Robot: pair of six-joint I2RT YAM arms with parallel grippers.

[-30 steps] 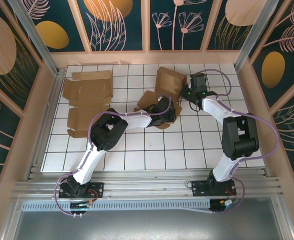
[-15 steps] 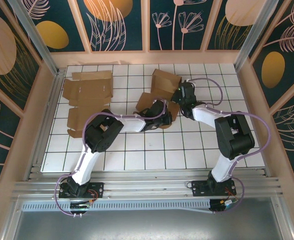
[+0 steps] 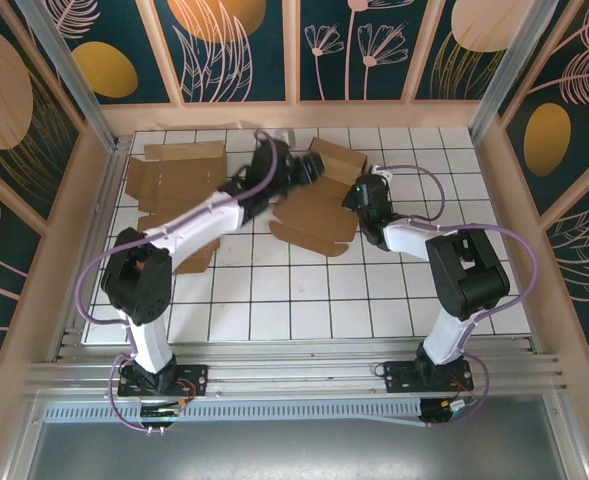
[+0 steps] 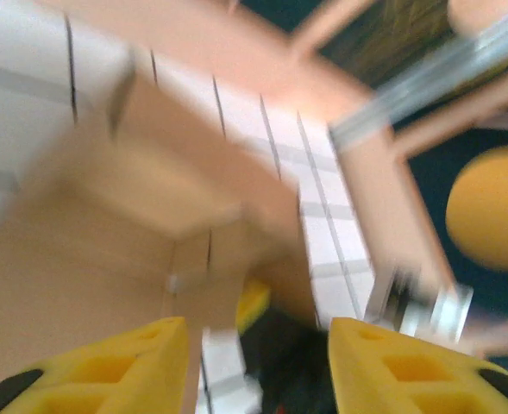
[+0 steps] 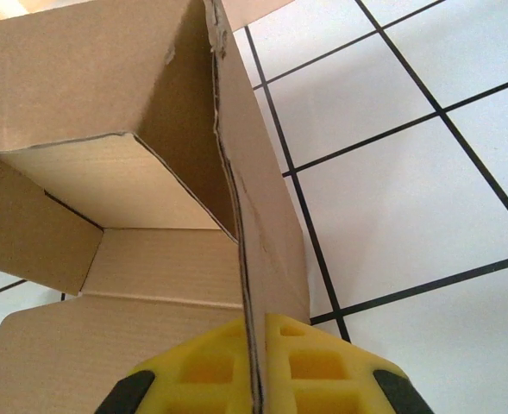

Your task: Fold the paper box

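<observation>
The paper box (image 3: 317, 208) is a brown cardboard blank, partly folded, lying on the white grid table behind the middle. Its back wall (image 3: 336, 158) stands up. My right gripper (image 3: 360, 196) is at the box's right side. In the right wrist view its yellow fingers (image 5: 255, 373) are shut on a thin upright cardboard wall (image 5: 236, 198). My left gripper (image 3: 307, 170) hovers over the box's back left corner. In the blurred left wrist view it (image 4: 258, 345) is open, nothing between its fingers, with the box (image 4: 176, 190) below.
A second flat cardboard blank (image 3: 177, 187) lies at the back left of the table. Wooden frame walls (image 3: 304, 113) close in the back and the sides. The metal rail (image 3: 294, 375) runs along the near edge by the arm bases.
My left gripper has let go, opened and swung up from the box's front to its back left. The right gripper moved slightly left, still shut on the wall. The box lies flatter.
</observation>
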